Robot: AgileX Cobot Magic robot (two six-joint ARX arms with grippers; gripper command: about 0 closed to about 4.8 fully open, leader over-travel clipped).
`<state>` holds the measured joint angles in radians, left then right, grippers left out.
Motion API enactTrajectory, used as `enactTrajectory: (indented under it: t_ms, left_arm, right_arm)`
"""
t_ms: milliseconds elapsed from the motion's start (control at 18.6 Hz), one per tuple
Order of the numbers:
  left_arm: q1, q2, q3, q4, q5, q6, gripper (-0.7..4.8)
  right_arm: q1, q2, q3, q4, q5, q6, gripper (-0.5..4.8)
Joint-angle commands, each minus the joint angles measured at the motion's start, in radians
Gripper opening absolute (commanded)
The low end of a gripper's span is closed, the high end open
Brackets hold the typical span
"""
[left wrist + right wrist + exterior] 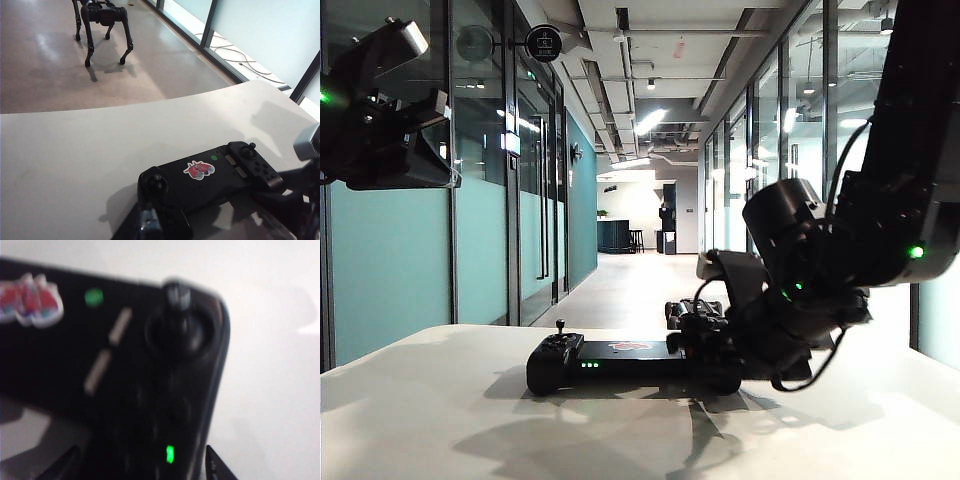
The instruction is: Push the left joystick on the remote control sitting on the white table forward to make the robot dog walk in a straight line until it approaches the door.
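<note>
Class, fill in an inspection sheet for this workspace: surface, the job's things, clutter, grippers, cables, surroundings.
Surface: white table, matte, carrying the remote control.
Job's things: remote control lies flat; left joystick upright, untouched; robot dog stands on the floor beyond the table.
Clutter: nothing seen.
Grippers: right gripper jaws wide, straddling the controller's end away from the left joystick, contact unclear; left gripper raised high over the table's left, jaws shut.
Cables: loose cables on the floor by the glass wall.
Surroundings: glass-walled corridor.
</note>
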<state>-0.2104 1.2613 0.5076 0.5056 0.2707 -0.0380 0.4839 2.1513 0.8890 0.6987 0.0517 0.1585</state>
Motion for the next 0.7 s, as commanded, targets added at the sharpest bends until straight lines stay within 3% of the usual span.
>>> enactTrajectory:
  t_ms: [54,270,431,701]
  left_arm:
    - [0.000,-0.002,0.003,0.016,0.007,0.003,-0.05]
    - [0.000,-0.002,0.003,0.016,0.007,0.003,-0.06]
    - [0.000,-0.002,0.003,0.016,0.007,0.003,-0.05]
    - [0.000,-0.002,0.003,0.016,0.007,0.003,-0.05]
  right_arm:
    - [0.001,-0.004,0.019,0.015,0.021,0.003,3.15]
    - [0.001,-0.004,0.023,0.015,0.029,0.003,2.95]
    - [0.001,-0.004,0.023,0.015,0.028,0.003,1.75]
    - [0.002,-0.005,0.023,0.016,0.043,0.005,1.65]
